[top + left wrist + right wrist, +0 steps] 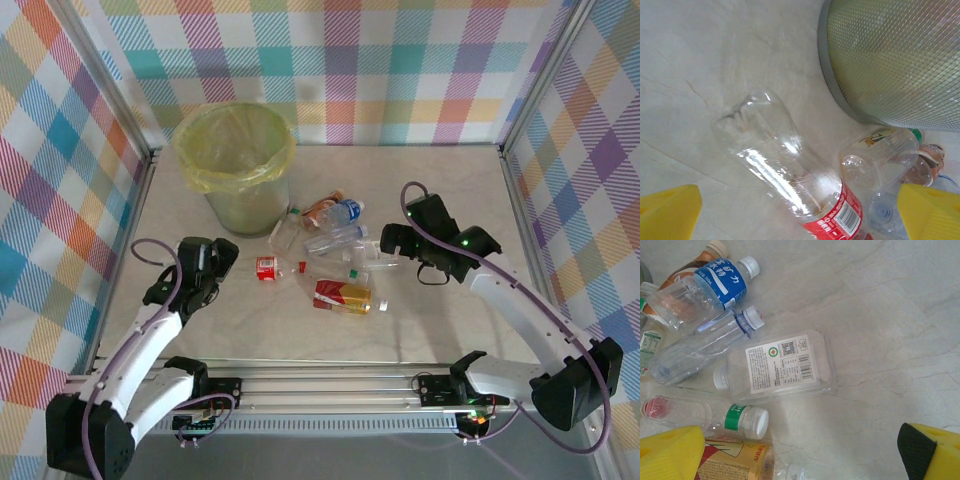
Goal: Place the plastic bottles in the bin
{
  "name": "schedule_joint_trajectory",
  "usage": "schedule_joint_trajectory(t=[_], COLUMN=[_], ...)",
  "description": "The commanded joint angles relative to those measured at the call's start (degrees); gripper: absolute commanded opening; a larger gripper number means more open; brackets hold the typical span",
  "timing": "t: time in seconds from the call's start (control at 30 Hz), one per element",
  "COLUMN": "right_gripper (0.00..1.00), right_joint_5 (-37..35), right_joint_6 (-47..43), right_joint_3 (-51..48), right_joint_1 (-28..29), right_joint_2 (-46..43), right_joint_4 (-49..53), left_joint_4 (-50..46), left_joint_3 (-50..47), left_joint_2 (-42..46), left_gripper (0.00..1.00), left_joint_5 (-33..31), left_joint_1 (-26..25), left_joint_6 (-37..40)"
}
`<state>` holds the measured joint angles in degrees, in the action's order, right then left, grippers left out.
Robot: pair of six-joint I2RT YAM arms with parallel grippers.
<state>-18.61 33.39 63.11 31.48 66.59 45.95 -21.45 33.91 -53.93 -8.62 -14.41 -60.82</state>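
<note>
The bin (pixel 235 165), a pale-green bucket lined with a yellow-green bag, stands at the back left. Its mesh wall (pixel 890 60) shows in the left wrist view. Several plastic bottles (pixel 325 250) lie in a heap mid-table. My left gripper (pixel 218 256) is open beside the heap's left end. A clear red-labelled bottle (pixel 790 165) lies below and between its yellow fingers (pixel 667 212). My right gripper (pixel 392 240) is open at the heap's right edge, above bare table. A flat white-labelled bottle (pixel 780 365) and a blue-labelled one (pixel 715 285) lie ahead of it.
Aluminium rails (pixel 330 385) run along the table's near edge, and checked walls (pixel 60 180) close in the left, right and back. A green-banded, white-capped bottle (pixel 742 421) and an orange-labelled one (pixel 730 460) lie by the right gripper's left finger.
</note>
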Motion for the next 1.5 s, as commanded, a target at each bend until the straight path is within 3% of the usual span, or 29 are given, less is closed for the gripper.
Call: schedule_joint_trajectory(t=[0.0, 0.23, 0.97, 1.47], right_gripper=[1.0, 1.0, 1.0, 1.0], right_joint_5=[0.6, 0.9, 1.8, 3.3], right_joint_6=[0.1, 0.4, 1.0, 0.8], right_joint_3=[-1.1, -1.4, -1.5, -1.8], right_joint_1=[-0.2, -0.3, -0.3, -0.3], right_joint_2=[-0.5, -0.4, 0.3, 0.6], right_joint_4=[-0.4, -0.6, -1.5, -1.7], left_joint_4=[7.3, 11.5, 15.8, 13.6], left_joint_3=[0.0, 1.7, 0.8, -0.1], left_joint_2=[-4.3, -14.8, -26.0, -27.1], left_gripper=[1.0, 1.0, 0.99, 0.77], left_joint_5=[1.2, 2.6, 4.2, 1.7], left_joint_1=[-1.4, -3.9, -4.4, -3.2], left_joint_6=[-3.8, -6.0, -9.0, -8.5])
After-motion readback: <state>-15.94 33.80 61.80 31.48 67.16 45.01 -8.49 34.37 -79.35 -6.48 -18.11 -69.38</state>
